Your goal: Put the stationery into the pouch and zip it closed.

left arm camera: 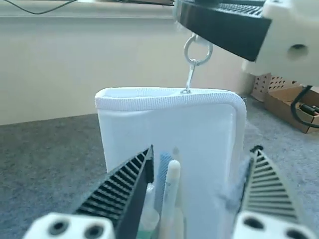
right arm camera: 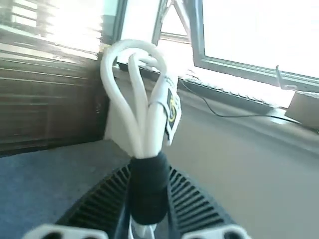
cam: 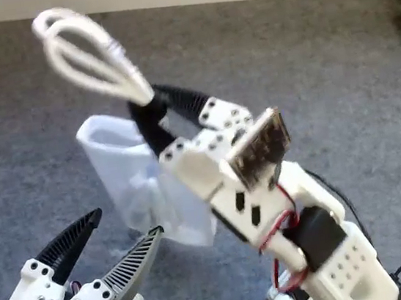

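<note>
We see right gripper [cam: 145, 102] pinching black band [right arm camera: 147, 186] of white looped cord [right arm camera: 147, 134], up above pouch [cam: 126, 171]. Pouch hangs upright above grey carpet [cam: 307, 62], pens [left arm camera: 172, 191] showing through its side. Zip pull [left arm camera: 190, 75] sticks up at top edge. Left gripper [cam: 128, 221] spread wide, just beside pouch.

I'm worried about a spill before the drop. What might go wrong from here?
The looped cord held in the right gripper sticks up well above the pouch and holds it up. The left gripper is open near the hanging pouch, not gripping it, so a push could make it swing.
</note>
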Motion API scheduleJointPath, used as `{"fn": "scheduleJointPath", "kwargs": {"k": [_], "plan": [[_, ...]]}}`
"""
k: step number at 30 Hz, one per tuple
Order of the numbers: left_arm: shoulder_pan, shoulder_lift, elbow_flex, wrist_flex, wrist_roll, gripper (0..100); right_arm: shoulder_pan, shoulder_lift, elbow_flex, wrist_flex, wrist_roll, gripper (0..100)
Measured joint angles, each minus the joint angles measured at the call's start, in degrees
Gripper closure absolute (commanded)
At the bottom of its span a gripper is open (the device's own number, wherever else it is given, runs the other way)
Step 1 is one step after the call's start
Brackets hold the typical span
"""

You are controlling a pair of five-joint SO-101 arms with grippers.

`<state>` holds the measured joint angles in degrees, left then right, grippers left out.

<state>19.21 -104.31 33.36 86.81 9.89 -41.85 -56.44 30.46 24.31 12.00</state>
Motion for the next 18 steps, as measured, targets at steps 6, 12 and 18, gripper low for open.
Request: {"fn": "scheduleJointPath", "kwargs": {"k": [6, 12, 18], "plan": [[0.00, 0.00, 3.25, 0.00, 0.00, 71, 11.52, 11.87, -1.32, -0.09, -1.14, 99.3], [0.00, 0.00, 3.60, 0.00, 0.00, 71, 16.97, 16.00, -10.90, 9.14, -6.07, 99.3], [0.00, 0.00, 3.60, 0.00, 0.00, 71, 19.16, 16.09, -21.36, 15.21, -6.59, 99.3]]}}
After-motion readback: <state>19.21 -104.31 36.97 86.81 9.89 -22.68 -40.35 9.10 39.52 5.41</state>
